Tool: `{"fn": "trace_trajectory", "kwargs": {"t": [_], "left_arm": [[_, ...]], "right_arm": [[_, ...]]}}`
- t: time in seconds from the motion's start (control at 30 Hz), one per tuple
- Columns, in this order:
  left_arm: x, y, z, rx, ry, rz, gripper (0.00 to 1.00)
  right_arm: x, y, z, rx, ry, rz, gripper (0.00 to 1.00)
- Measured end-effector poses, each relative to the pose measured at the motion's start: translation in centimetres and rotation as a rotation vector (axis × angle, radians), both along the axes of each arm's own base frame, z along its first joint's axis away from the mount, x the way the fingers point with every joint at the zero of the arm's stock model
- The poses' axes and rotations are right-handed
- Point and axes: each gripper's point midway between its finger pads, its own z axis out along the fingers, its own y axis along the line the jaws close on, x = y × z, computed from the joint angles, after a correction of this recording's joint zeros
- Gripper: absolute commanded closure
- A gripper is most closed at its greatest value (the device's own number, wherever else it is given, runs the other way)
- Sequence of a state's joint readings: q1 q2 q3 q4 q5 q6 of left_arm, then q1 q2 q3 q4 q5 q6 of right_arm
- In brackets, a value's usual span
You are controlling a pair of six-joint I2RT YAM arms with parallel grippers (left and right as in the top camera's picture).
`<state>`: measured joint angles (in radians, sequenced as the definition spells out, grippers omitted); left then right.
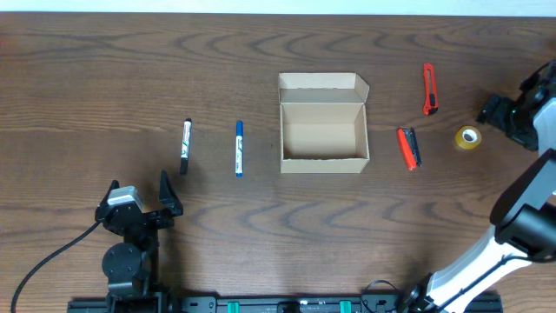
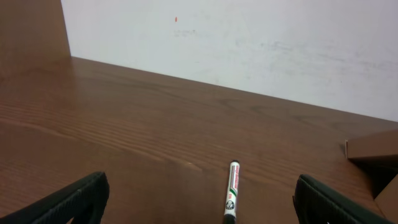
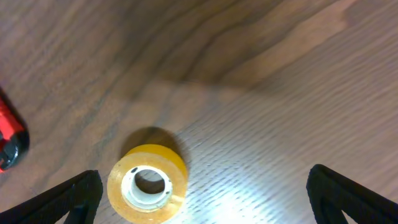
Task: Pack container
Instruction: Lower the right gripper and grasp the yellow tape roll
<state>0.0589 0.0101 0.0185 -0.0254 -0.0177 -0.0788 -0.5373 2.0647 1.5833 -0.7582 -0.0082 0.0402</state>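
Note:
The tan cardboard container [image 1: 323,130] stands open at the table's middle, its flap lid folded back; its corner shows in the left wrist view [image 2: 373,146]. A black marker [image 1: 186,145] and a blue marker [image 1: 239,149] lie to its left. My left gripper [image 1: 139,189] is open and empty just in front of the black marker [image 2: 231,190], which lies between and ahead of its fingers [image 2: 205,211]. My right gripper [image 1: 502,113] is open and empty beside a yellow tape roll [image 1: 468,137]. In the right wrist view the roll [image 3: 147,183] lies near the left finger of that gripper [image 3: 208,205].
A red utility knife [image 1: 429,89] lies right of the container at the back. A red-and-black stapler [image 1: 408,148] lies nearer the container's right wall; the knife's red end shows in the right wrist view [image 3: 9,140]. A white wall [image 2: 249,43] stands behind the table.

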Motion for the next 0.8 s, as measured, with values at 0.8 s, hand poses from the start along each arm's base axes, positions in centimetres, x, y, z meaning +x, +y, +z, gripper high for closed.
{"fn": "trace_trajectory", "kwargs": {"t": [0.8], "left_arm": [[0.0,0.0,0.0,0.0,0.0,0.0,0.05]], "right_arm": [[-2.9,0.5,-1.4,0.011,0.159,-0.018,0.01]]}}
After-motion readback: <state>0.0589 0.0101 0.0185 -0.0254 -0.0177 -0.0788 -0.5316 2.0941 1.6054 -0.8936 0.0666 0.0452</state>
